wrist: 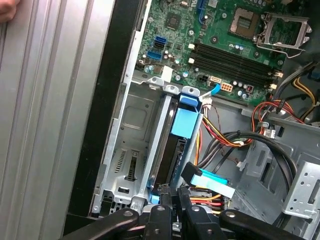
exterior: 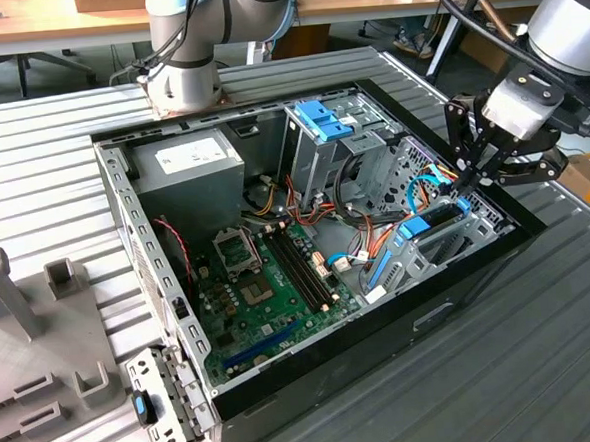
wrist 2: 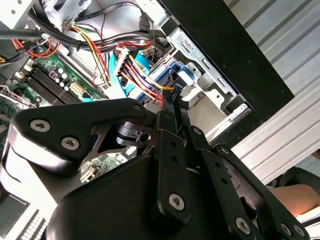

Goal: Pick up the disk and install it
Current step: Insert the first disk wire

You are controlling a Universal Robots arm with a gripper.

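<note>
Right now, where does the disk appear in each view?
Exterior view: the disk in the bay near the exterior view's right.
First wrist view: the disk on edge in the silver bay.
Second wrist view: the disk, blue, beside the coloured cables.
Shared landmark: the green motherboard.

Arm [exterior: 212, 16]: pale grey rounded joints on a round silver base [exterior: 182, 88]. Gripper [exterior: 468, 182]: matte black link bars pinned with silver screws [wrist 2: 176, 201], as seen in both wrist views. Light grey block [exterior: 523, 102] just above the gripper. Black cables [exterior: 472, 5] loop higher above the gripper, beside a fat grey link [exterior: 573, 14].
</note>
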